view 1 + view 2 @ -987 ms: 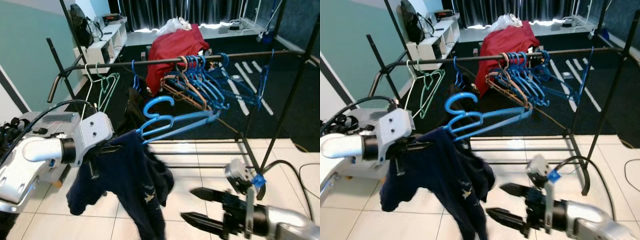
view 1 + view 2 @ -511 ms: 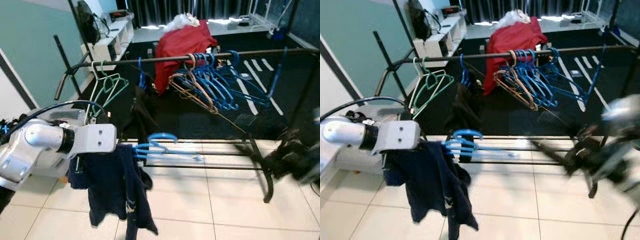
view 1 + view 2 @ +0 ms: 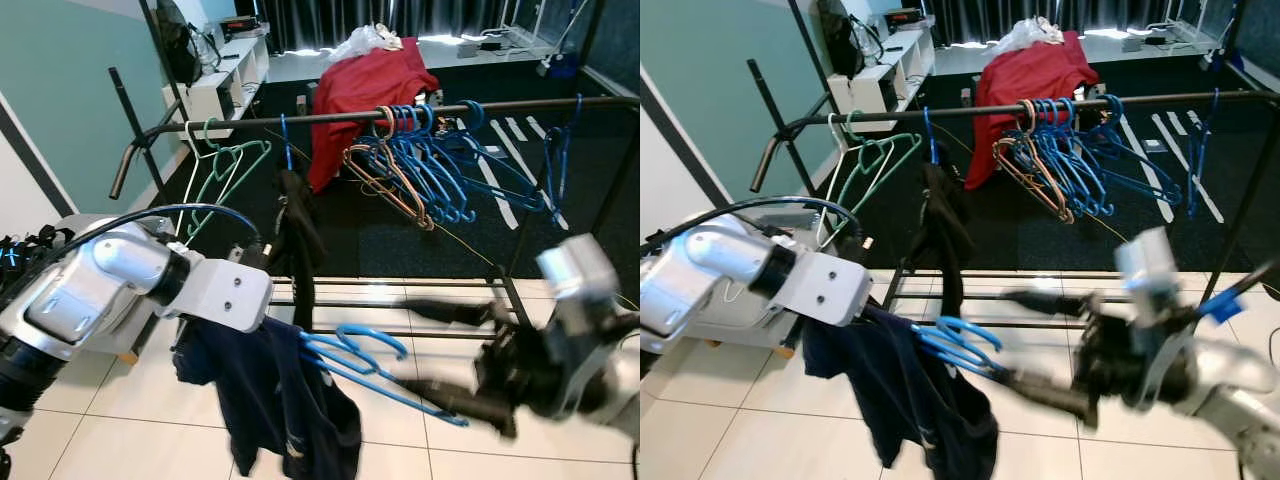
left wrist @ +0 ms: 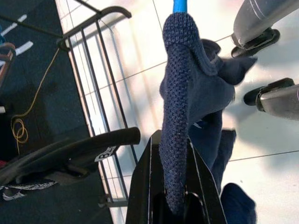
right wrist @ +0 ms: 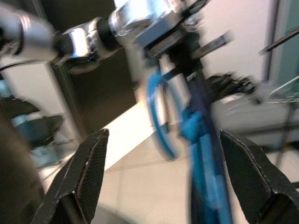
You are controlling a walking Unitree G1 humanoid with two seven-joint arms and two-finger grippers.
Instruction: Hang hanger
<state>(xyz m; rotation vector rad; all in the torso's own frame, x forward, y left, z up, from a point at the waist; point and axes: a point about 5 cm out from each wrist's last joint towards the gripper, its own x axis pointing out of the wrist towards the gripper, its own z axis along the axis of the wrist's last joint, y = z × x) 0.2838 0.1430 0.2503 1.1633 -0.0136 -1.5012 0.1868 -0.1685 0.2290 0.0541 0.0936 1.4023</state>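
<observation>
My left end effector (image 4: pixel 173 205) clamps the dark sweater (image 3: pixel 275 400) on the blue hanger (image 3: pixel 370 365) | my right end effector (image 5: pixel 163 182) spread wide, facing hanger | clothes rail (image 3: pixel 330 118) beyond

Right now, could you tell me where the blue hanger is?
The blue hanger sits low in the left eye view, carrying the navy garment held by the left gripper.

the right pincer (image 3: pixel 455 360) is motion-blurred, and dark garment (image 3: pixel 270 400) hides the left pincer's tips.
</observation>
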